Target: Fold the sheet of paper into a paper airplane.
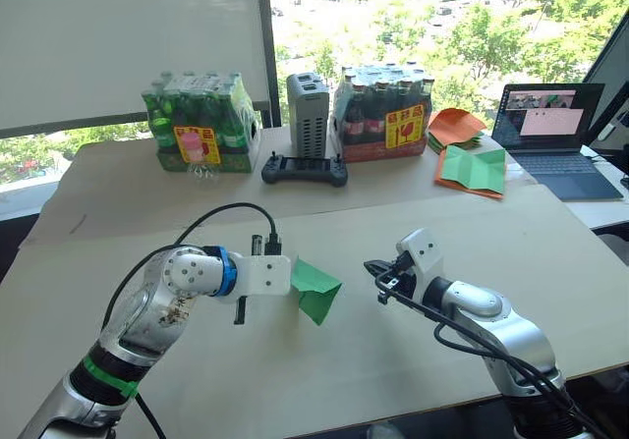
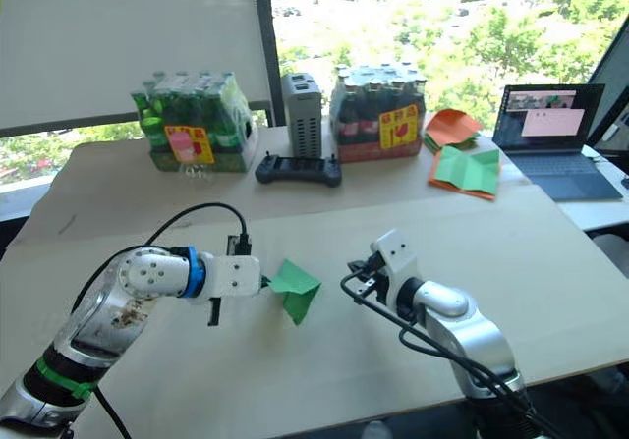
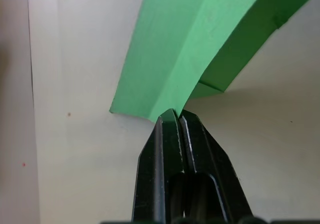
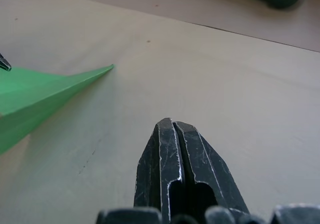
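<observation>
The left gripper (image 1: 292, 274) had its two black fingers pressed tight on one edge of the folded green paper airplane (image 1: 316, 287). It held the plane just above the table (image 1: 393, 223), near the middle. The right gripper (image 1: 374, 271) was near the plane's far side, not touching it. Its fingers were pressed together with nothing between them.

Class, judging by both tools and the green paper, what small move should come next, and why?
Probably open the right tool and bring it to the folded sheet of paper: the left tool pinches one edge alone, while the right is shut, empty and apart.
</observation>
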You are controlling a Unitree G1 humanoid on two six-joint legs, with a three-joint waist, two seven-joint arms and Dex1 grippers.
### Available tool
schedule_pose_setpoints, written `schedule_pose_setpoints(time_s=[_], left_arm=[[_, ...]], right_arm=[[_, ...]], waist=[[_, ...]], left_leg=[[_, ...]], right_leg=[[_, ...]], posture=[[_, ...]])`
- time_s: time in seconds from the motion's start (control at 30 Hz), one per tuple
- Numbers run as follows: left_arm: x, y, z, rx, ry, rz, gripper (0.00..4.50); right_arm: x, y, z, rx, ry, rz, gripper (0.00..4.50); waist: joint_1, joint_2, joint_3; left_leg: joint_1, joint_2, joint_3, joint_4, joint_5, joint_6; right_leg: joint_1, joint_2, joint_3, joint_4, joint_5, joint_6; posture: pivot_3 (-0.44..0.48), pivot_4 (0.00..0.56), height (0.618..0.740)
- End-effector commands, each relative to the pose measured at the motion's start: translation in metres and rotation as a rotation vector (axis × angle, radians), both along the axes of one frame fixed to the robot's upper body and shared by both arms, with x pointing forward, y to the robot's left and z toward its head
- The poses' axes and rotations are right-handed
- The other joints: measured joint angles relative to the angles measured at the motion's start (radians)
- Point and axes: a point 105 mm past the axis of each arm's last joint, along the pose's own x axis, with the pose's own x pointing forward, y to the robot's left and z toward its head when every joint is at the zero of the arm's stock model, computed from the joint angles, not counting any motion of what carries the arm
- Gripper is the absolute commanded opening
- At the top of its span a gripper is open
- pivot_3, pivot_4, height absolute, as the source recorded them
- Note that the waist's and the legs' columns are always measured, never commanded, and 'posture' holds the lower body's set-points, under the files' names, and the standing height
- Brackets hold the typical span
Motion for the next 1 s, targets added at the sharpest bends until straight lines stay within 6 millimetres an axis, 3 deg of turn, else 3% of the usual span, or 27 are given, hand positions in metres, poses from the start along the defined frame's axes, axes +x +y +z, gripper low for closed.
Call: schedule_pose_setpoints(time_s=[0.03,0.2,0.23,0.33,0.47,0.67,0.8,0.9,1.0], left_arm=[[-0.001,-0.004,0.0,-0.015,-0.011,0.068,0.03],[-0.003,-0.006,-0.018,0.01,0.009,0.099,0.03],[-0.003,-0.008,-0.021,0.006,0.012,0.101,0.58],[0.0,-0.008,-0.025,-0.013,0.011,0.125,1.55],[-0.003,-0.005,-0.006,-0.147,0.045,0.131,2.86],[-0.02,0.014,0.019,-0.335,0.193,0.132,2.86],[-0.02,0.042,0.005,-0.371,0.271,0.213,2.89],[-0.018,0.046,-0.006,-0.405,0.29,0.241,2.89],[-0.019,0.045,-0.015,-0.399,0.303,0.243,2.89]], right_arm=[[0.001,0.007,0.01,0.018,-0.053,0.018,0.0],[0.002,0.01,0.01,0.03,-0.048,0.031,0.0],[0.002,0.011,0.01,0.03,-0.048,0.034,0.0],[0.002,0.011,0.01,0.03,-0.049,0.035,0.0],[-0.001,0.011,0.015,0.033,-0.059,0.035,0.0],[-0.016,0.022,0.023,0.059,-0.086,0.07,0.0],[-0.042,0.042,0.03,0.098,-0.115,0.174,1.24],[-0.059,0.057,0.026,0.037,-0.155,0.258,2.29],[-0.059,0.06,0.013,-0.044,-0.174,0.257,3.34]], waist=[[0.001,0.0,0.0],[0.009,0.0,0.0],[0.013,0.0,0.0],[0.024,0.0,0.0],[0.026,0.0,0.0],[0.025,0.0,0.0],[0.024,0.001,0.0],[0.025,0.001,0.001],[0.03,0.001,0.001]], left_leg=[[0.0,0.0,0.0,0.0,0.0,0.0],[0.0,0.0,0.0,0.0,0.0,0.0],[0.0,0.0,0.0,0.0,0.0,0.0],[0.0,0.0,0.0,0.0,0.0,0.0],[0.0,0.0,0.0,0.0,0.0,0.0],[0.0,0.001,0.0,-0.001,0.0,-0.001],[0.001,0.001,0.0,-0.002,0.0,-0.001],[0.001,0.0,0.0,-0.001,0.0,-0.001],[0.001,0.0,0.0,0.0,0.0,-0.001]], right_leg=[[0.0,0.0,0.0,0.0,0.0,0.0],[0.0,0.0,0.0,-0.001,0.0,0.0],[0.0,0.0,0.0,-0.001,0.0,0.0],[0.0,0.0,0.001,-0.001,0.0,0.0],[0.0,0.0,0.001,-0.001,0.0,0.0],[-0.001,0.0,0.001,-0.001,0.0,0.0],[-0.001,0.0,0.001,-0.001,0.0,0.0],[-0.001,0.0,0.0,-0.001,0.0,-0.001],[0.0,-0.001,0.0,-0.003,0.0,-0.001]], posture=[[0.0,0.15,0.735],[0.0,0.15,0.735],[0.0,0.15,0.735],[0.0,0.15,0.735],[0.0,0.15,0.735],[0.0,0.15,0.735],[0.0,0.15,0.735],[0.0,0.15,0.735],[0.0,0.15,0.735]])
